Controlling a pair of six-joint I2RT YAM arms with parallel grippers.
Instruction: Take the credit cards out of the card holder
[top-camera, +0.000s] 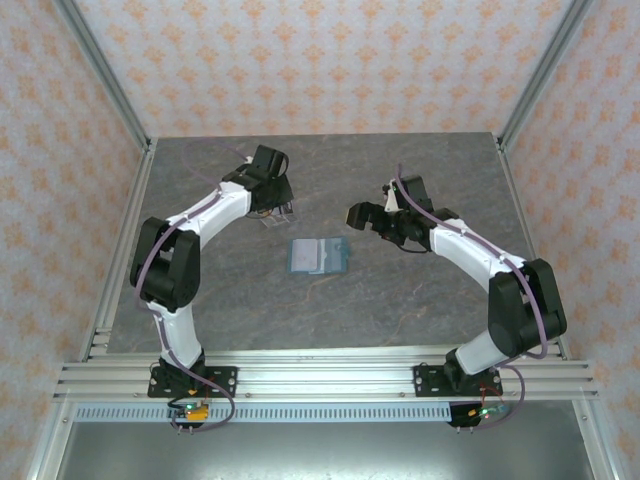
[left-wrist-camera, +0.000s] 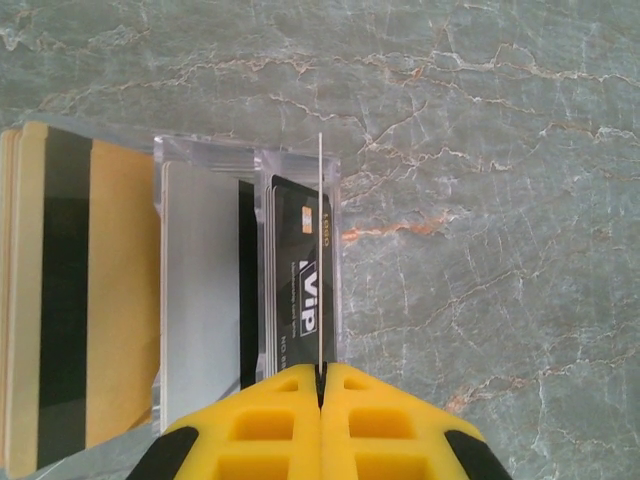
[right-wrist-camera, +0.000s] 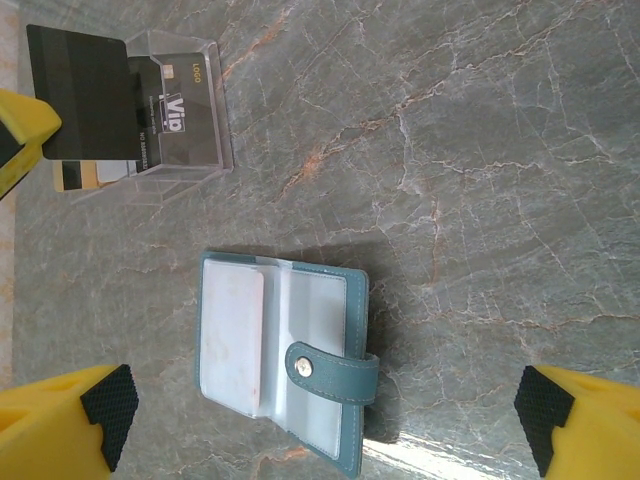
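Orange-patterned walls are being shown around a grey marbled table (top-camera: 400, 300) in the top view, where the card holder (top-camera: 317, 256) is lying open between the arms. The left arm is being stretched far up the table with the left gripper (top-camera: 277, 203) poised over a clear tray (top-camera: 283, 215), and the right arm is being curled inward with the right gripper (top-camera: 372, 219) near the holder's right side. In the left wrist view, the fingers (left-wrist-camera: 270, 430) are being pressed together on a thin card (left-wrist-camera: 320, 250), seen edge-on above a black VIP card (left-wrist-camera: 300, 270), a pale card (left-wrist-camera: 200, 290) and a brown striped card (left-wrist-camera: 110, 300) at the tray's left edge. Released this upright, the thin card is likely to be tipped over the tray wall. In the right wrist view, the pads (right-wrist-camera: 105, 410) are being held wide apart over the holder, where a pale pinkish card (right-wrist-camera: 232, 340) is sitting in its sleeve. With nothing pinning it, the holder could be dragged along when that card is pulled.
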